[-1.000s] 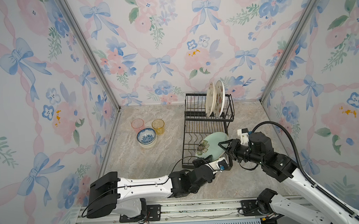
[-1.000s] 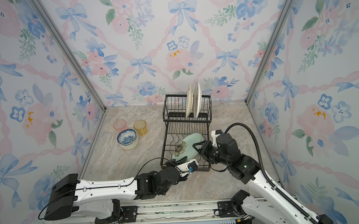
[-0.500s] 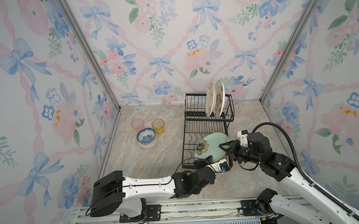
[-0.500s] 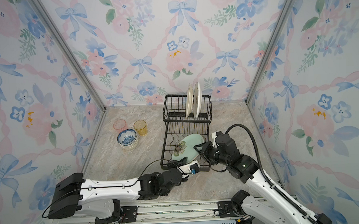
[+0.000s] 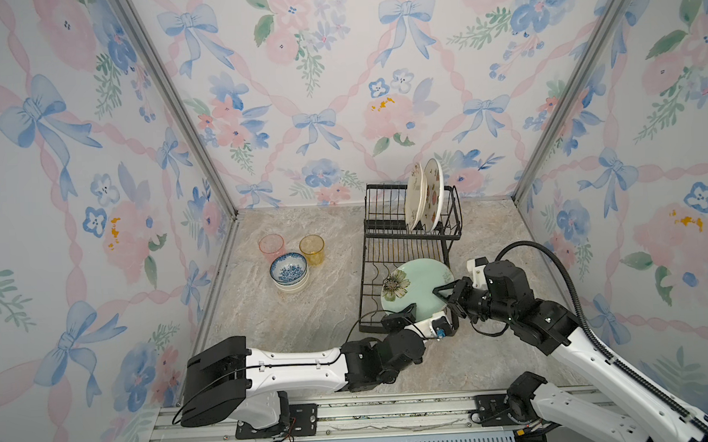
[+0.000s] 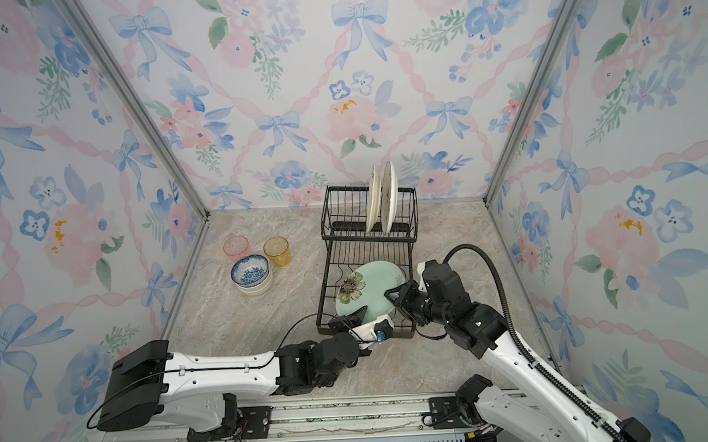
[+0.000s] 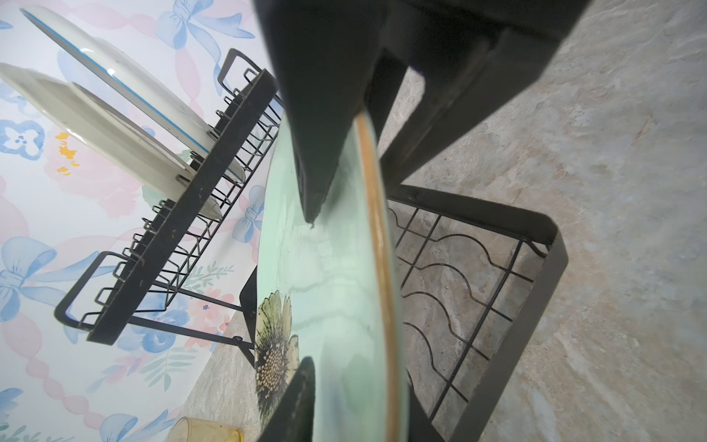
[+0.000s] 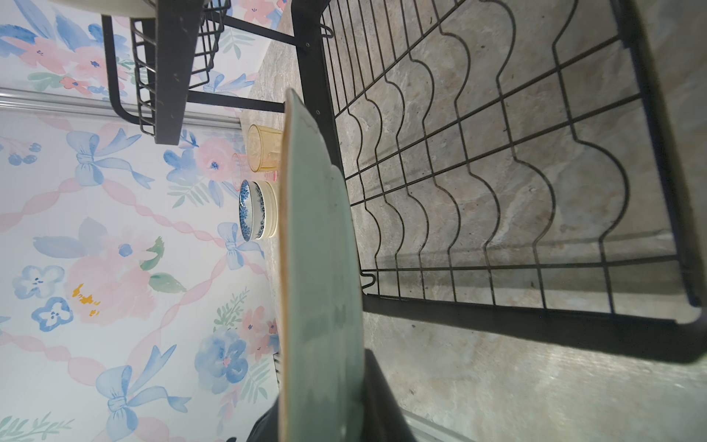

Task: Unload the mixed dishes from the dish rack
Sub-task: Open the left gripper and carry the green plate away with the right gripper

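Note:
The mint-green flower plate (image 5: 418, 285) (image 6: 372, 283) hangs tilted above the lower tray of the black wire dish rack (image 5: 407, 244) (image 6: 366, 250). My right gripper (image 5: 445, 294) (image 8: 321, 386) is shut on its right edge, one finger (image 7: 317, 153) lying on the plate's face. My left gripper (image 5: 409, 312) (image 7: 357, 386) straddles the near edge with its jaws slackened off the plate (image 7: 325, 287). Two cream plates (image 5: 423, 193) (image 7: 114, 114) stand upright in the upper shelf.
On the marble floor left of the rack stand a pink tumbler (image 5: 271, 245) and an amber tumbler (image 5: 312, 249). In front of them a blue-patterned bowl (image 5: 288, 269) is stacked on cream bowls (image 5: 291, 285). Papered walls close three sides.
The right gripper has closed onto the plate's right edge. The left jaws, shut on the near edge before, have opened. The plate has tipped, its face turned more upward.

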### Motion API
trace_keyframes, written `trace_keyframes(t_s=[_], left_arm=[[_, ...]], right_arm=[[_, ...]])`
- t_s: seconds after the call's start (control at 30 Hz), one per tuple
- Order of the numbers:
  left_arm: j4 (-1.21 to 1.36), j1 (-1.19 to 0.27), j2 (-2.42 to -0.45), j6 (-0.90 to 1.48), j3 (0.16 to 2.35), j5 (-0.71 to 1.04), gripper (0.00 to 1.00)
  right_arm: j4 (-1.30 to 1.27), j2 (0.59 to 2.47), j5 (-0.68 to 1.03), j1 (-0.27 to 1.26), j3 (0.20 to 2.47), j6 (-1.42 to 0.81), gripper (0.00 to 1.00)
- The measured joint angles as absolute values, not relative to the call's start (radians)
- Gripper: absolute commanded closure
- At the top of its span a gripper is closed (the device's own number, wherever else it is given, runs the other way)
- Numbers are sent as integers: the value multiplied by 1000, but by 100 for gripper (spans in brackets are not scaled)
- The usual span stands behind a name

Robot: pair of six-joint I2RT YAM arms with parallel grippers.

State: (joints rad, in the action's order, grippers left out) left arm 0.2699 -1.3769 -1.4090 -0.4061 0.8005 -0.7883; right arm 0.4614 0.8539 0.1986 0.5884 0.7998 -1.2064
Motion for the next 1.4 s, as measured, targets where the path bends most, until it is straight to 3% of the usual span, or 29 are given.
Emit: trace_keyframes(t_s=[0.13,0.17,0.2,0.23,0.9,1.4], left_arm=[[288,-1377,-1409,-393,800,-795,40],[290,-1377,-1409,-392,800,-797,30],[294,-1377,-1409,-389,799,-798,6],[299,-1377,-1409,-389,799,-801,2],[336,-1379,-1348,-323,748,-788,2],[358,-1381,-1184,-175,683,-780,2]], right_arm=[[490,868,193,588,800,-1181,100],[495,870,191,588,800,-1176,100],[503,870,189,588,800,-1171,100],[509,870,187,588,800,-1166,100],[580,840,160,550,802,-1143,100],[908,634,7,410,821,-1076,100]])
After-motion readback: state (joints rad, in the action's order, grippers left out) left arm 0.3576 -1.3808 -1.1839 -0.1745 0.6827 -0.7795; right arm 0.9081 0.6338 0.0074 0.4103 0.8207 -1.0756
